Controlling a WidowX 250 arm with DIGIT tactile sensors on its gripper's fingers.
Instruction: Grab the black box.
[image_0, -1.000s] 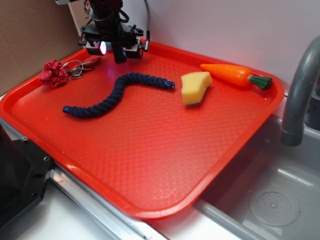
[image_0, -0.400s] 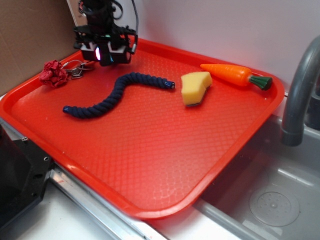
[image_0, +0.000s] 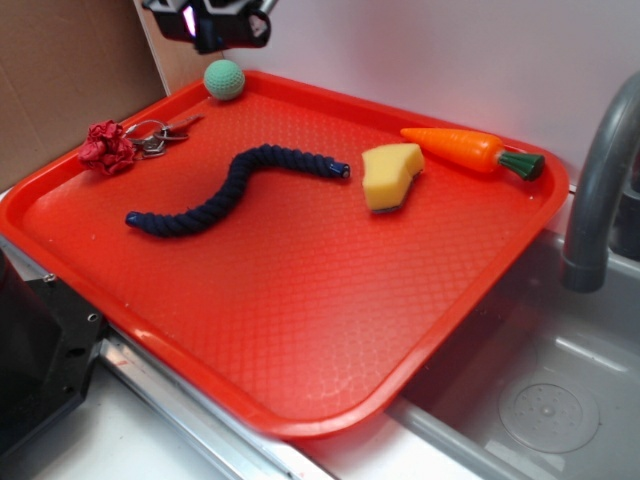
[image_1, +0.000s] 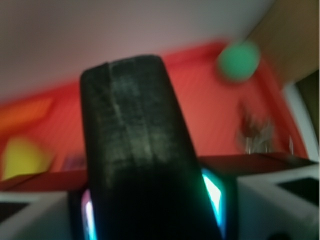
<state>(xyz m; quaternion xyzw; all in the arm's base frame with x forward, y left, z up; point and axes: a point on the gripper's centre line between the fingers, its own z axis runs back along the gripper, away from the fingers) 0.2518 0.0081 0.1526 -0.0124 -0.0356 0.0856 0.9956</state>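
Gripper (image_0: 213, 22) above the red tray's (image_0: 300, 330) far-left corner, clamped on black box (image_1: 135, 145). Green ball (image_0: 224, 79) at that corner; sink (image_0: 540, 390) right.

My exterior camera sits high at the near corner of the red tray (image_0: 300, 330), looking down and across it toward the white back wall. It takes in the whole tray, part of the sink (image_0: 540, 400) and faucet (image_0: 595, 190) on the right, and a cardboard panel (image_0: 60, 80) at left. The gripper (image_0: 212, 25) is cut off by the top edge. My wrist camera rides on the gripper (image_1: 135, 150) and looks past the held black box, which fills the centre at very close range; the picture is blurred. Both views share the tray's far corner with the green ball (image_0: 224, 79) (image_1: 238, 61), the keys (image_0: 155, 135) (image_1: 255, 132) and a yellow sponge (image_0: 390, 175) (image_1: 22, 157).
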